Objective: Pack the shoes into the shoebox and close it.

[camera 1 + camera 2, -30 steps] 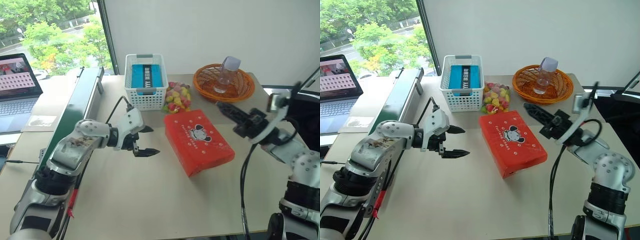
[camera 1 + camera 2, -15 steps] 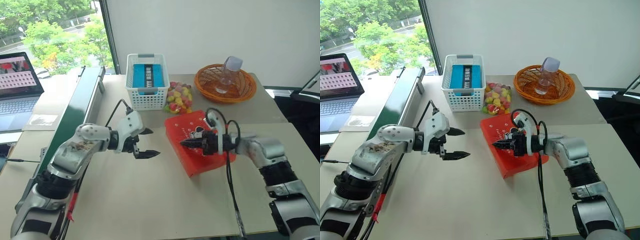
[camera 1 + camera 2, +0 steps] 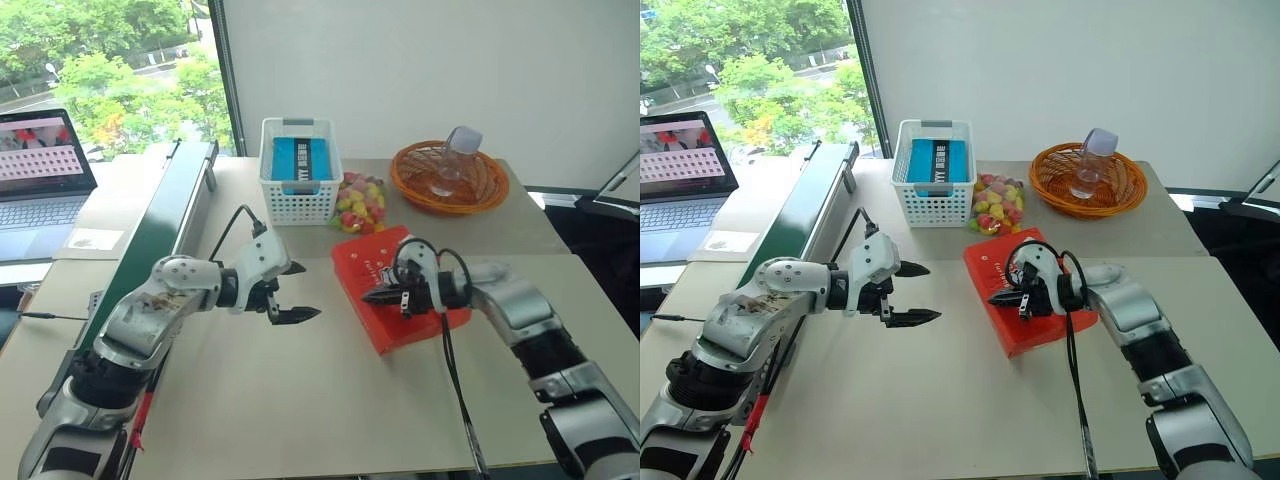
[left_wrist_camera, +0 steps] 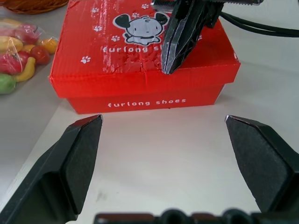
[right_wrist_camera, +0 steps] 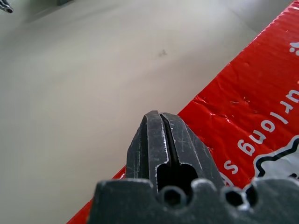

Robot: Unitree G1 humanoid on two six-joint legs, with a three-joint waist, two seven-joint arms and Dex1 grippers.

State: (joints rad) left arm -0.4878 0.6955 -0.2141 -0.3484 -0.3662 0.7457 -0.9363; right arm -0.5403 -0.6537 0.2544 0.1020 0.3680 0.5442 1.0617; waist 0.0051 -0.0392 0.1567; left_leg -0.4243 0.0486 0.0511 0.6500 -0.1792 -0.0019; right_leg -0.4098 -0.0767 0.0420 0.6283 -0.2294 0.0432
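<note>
shoebox [image 3: 408, 285]: 1, under right fingertips | white mesh basket [image 3: 298, 180]: 1 | orange wicker basket [image 3: 448, 178]: 1 | clear bottle [image 3: 452, 156]: 1 | candy bag [image 3: 357, 203]: 1 | laptop [image 3: 45, 170]: 1

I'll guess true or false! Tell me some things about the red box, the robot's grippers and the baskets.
1. The shoebox has its lid shut. True.
2. The left gripper holds a shoe. False: it is open and holds nothing.
3. The right gripper is over the shoebox's lid. True.
4. The bottle stands in the white basket. False: it is in the orange basket.
5. The candy bag lies between the white basket and the shoebox. True.
</note>
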